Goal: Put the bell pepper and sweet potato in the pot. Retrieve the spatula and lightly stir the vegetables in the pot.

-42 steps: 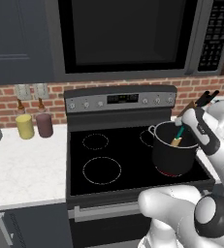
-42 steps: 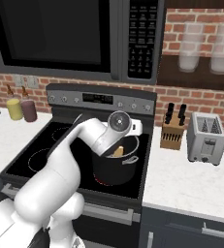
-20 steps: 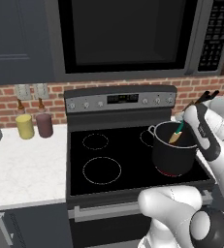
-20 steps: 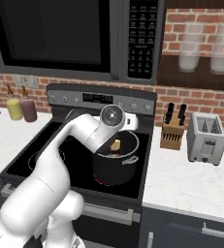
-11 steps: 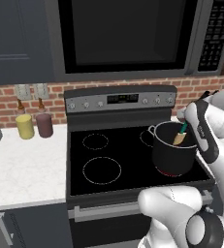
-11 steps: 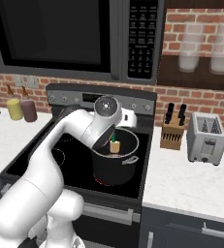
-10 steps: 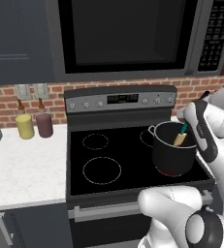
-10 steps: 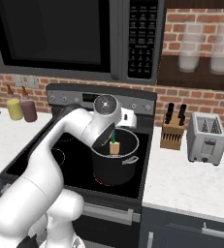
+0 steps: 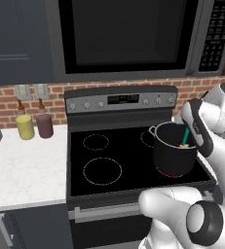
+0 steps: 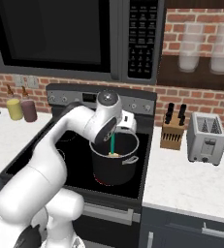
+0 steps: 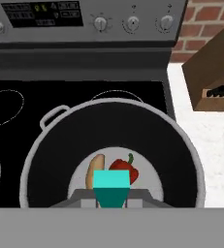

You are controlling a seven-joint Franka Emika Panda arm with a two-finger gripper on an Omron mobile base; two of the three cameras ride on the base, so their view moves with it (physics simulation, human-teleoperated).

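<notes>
Your gripper [image 11: 111,201] is clamped narrow on the teal handle of the spatula [image 10: 113,143], which in the right base view hangs near upright at centre frame, its tan head down inside the pot [image 10: 114,167]. The pot stands on the stove [image 9: 109,168], at right of centre in the left base view, with the handle [image 9: 185,137] rising above its rim.

In the hand view, lower centre, the sweet potato [image 11: 95,170] and the bell pepper [image 11: 125,169] lie side by side on the pot floor, touching or nearly so, just above the handle end. Both vegetables are in; the step in hand appears to be the stir.

To do it well, keep your grip firm and the handle close to vertical. Sweep the head in small, slow arcs through the two vegetables. Stay off the pot wall, which could shift the pot on the glass. Do not lift the head above the rim.
</notes>
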